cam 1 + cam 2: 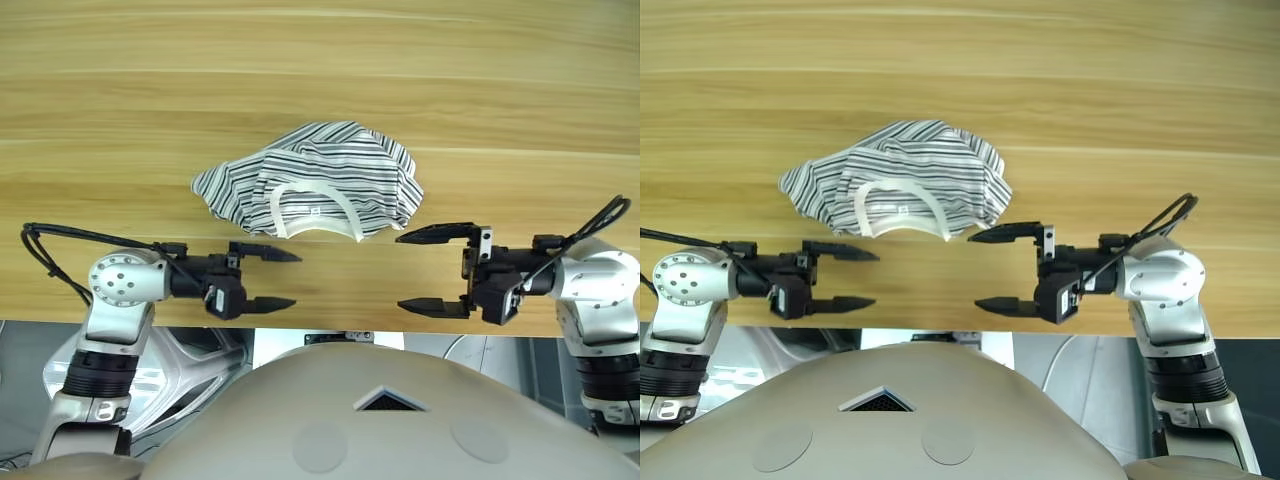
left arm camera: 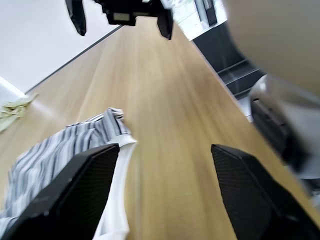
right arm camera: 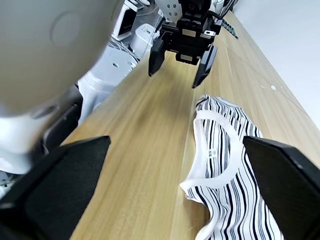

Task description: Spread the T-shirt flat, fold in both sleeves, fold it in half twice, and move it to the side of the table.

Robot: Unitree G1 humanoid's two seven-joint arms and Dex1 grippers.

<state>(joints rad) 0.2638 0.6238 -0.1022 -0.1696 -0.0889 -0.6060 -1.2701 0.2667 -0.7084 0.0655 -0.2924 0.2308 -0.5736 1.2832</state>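
Observation:
A black-and-white striped T-shirt [image 1: 318, 178] with a white collar lies bunched in a heap on the wooden table [image 1: 320, 70], collar toward the near edge. My left gripper [image 1: 288, 279] hovers open over the near edge, just in front of the heap's left side, with nothing between its fingers. My right gripper [image 1: 408, 271] is open too, level with it and facing it, in front of the heap's right side. The left wrist view has the T-shirt [image 2: 60, 150] beside one finger and the right gripper [image 2: 122, 22] far off. The right wrist view shows the T-shirt [image 3: 235, 165] and the left gripper [image 3: 175, 67].
The table stretches wide behind and to both sides of the heap. Its near edge [image 1: 330, 328] runs just under both grippers. A small pale cloth [image 2: 12, 107] lies far off on the table in the left wrist view.

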